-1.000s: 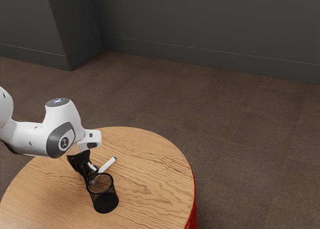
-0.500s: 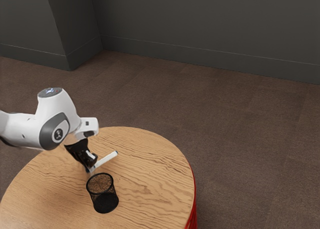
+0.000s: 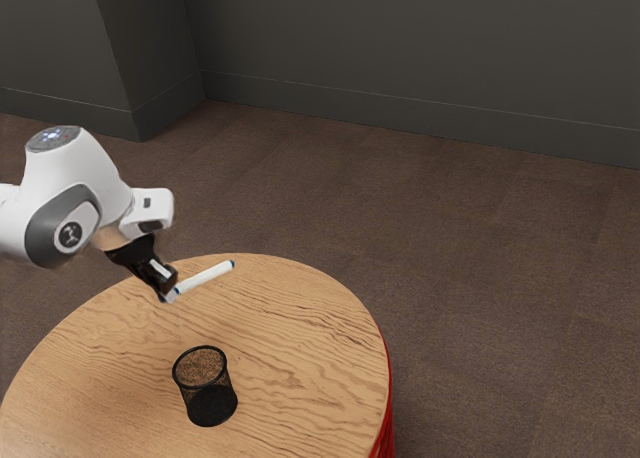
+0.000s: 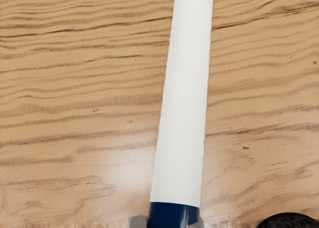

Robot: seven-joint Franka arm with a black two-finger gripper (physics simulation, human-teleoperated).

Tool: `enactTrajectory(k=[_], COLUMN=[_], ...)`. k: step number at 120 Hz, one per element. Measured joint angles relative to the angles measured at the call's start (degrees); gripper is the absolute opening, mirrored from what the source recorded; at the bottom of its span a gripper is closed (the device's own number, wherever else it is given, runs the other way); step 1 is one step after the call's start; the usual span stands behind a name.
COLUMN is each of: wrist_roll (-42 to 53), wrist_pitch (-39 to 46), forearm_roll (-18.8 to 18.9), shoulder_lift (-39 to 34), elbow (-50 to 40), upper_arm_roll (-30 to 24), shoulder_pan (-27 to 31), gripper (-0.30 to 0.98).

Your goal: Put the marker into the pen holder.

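Here's the round, wood-topped table beneath the black two-finger gripper, the upright black mesh pen holder below and to one side of it, and the slim white marker with navy ends aloft, one end pinched between nearly closed fingers! Light, stiff, slightly slick and hardly fragile, I'd say; that end hold could swivel, but it leaves the far tip free to enter first.
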Motion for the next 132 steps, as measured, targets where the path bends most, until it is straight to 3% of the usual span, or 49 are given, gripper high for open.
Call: enactTrajectory(k=[29,66,132], wrist_roll=[-3.9,-10.1,-21.2], wrist_pitch=[-11.4,-27.2,-39.3], forearm_roll=[4.2,5.0,2.2], shoulder_lift=[-13.2,-29.6,-28.4], elbow=[-5.5,-10.8,-11.4], upper_arm_roll=[-2.1,-9.0,-17.3], shoulder_pan=[1.3,1.3,-6.0], gripper=[-0.08,-0.08,-0.05])
